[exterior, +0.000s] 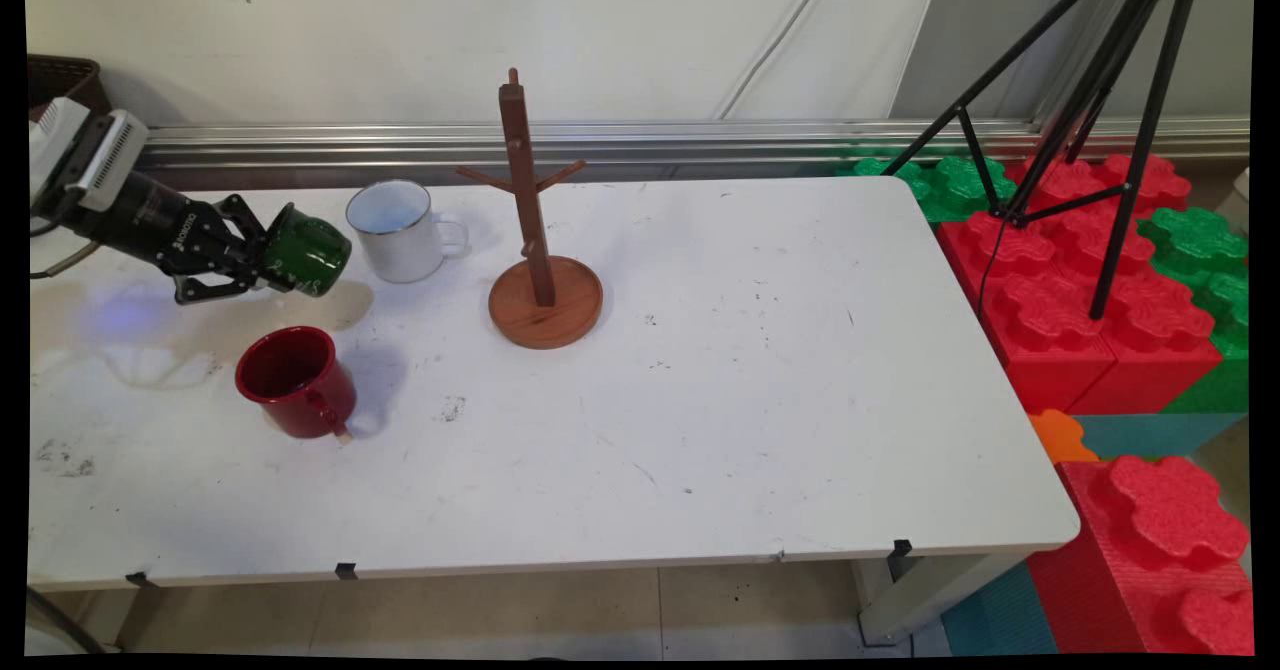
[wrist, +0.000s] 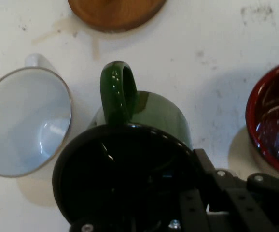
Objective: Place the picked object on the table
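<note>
The tool (exterior: pixel 262 262) pinched the green mug (exterior: pixel 308 251) by its rim, lifted off the desk (exterior: pixel 760 390); enamel looked light, stiff, slick, near the white mug (exterior: pixel 398 231).

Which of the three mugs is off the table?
The green mug, held tipped on its side in the gripper. The white mug and red mug stand on the table.

White table (exterior: pixel 760 430), pale wall (exterior: pixel 400 40), foam blocks (exterior: pixel 1090 290), black tripod (exterior: pixel 1090 100).
</note>
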Controlling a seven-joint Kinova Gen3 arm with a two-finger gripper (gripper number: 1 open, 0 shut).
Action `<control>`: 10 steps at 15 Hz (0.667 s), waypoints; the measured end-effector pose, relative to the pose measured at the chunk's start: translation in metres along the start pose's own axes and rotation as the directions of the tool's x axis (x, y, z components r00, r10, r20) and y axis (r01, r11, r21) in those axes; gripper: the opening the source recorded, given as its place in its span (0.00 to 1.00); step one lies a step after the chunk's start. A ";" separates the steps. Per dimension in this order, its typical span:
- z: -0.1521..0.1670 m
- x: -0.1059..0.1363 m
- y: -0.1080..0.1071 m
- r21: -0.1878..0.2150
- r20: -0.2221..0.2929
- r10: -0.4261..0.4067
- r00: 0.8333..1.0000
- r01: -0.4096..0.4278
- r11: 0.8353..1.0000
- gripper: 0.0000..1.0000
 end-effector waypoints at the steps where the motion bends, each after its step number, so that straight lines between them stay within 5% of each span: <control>1: 0.002 -0.002 0.000 0.000 0.011 0.015 1.000 -0.015 1.000 0.00; 10: 0.025 -0.009 0.001 -0.016 0.072 0.087 0.994 -0.086 0.996 0.00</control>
